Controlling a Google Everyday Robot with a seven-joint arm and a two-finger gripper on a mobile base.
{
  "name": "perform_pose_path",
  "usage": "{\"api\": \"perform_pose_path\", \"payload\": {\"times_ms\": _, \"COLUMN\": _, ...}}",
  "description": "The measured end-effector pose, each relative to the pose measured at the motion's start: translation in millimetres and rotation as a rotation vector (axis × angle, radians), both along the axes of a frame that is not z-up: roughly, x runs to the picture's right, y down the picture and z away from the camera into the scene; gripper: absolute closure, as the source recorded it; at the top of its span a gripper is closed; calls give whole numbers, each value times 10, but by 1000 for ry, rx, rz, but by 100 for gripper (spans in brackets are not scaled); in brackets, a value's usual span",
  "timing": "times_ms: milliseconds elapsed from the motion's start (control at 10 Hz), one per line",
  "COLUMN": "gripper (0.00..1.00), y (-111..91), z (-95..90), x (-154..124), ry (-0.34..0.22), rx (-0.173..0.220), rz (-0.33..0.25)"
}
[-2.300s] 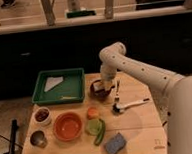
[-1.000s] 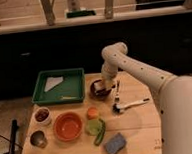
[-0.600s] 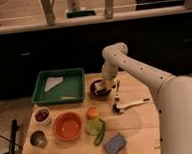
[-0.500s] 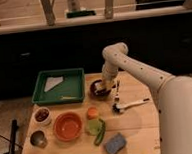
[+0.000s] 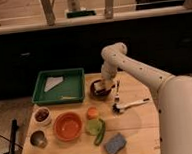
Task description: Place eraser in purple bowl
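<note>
The purple bowl (image 5: pixel 97 90) stands on the wooden table just right of the green tray. My gripper (image 5: pixel 105 85) hangs down from the arm and sits over the bowl's right half. A small block with a tan face, the eraser (image 5: pixel 99 84), shows at the gripper's tip, inside the bowl's rim. I cannot tell whether it is still held or rests in the bowl.
A green tray (image 5: pixel 79 91) holds a white sheet. An orange bowl (image 5: pixel 68 126), a small white bowl (image 5: pixel 42 116) and a metal cup (image 5: pixel 38 139) stand front left. An orange fruit (image 5: pixel 93 112), green produce (image 5: pixel 96 127), a blue sponge (image 5: pixel 115 144) and a white brush (image 5: pixel 131 105) lie nearby.
My gripper has come down a little over the purple bowl. Nothing else on the table has moved.
</note>
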State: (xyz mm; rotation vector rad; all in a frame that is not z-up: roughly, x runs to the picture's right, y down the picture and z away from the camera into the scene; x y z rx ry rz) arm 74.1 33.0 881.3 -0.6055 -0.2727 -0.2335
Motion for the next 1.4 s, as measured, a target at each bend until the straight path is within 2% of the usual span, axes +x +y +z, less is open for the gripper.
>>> {"api": "perform_pose_path", "payload": {"times_ms": 200, "gripper": 25, "y": -1, "z": 0, "x": -11, "ry": 5, "rx": 2, "rz": -6}}
{"api": "perform_pose_path", "payload": {"times_ms": 300, "gripper": 20, "y": -6, "z": 2, "x": -26, "ry": 9, "rx": 4, "rz": -11}}
{"api": "perform_pose_path", "payload": {"times_ms": 1400, "gripper": 20, "y": -72, "z": -12, "x": -28, "ry": 12, "rx": 6, "rz": -25}}
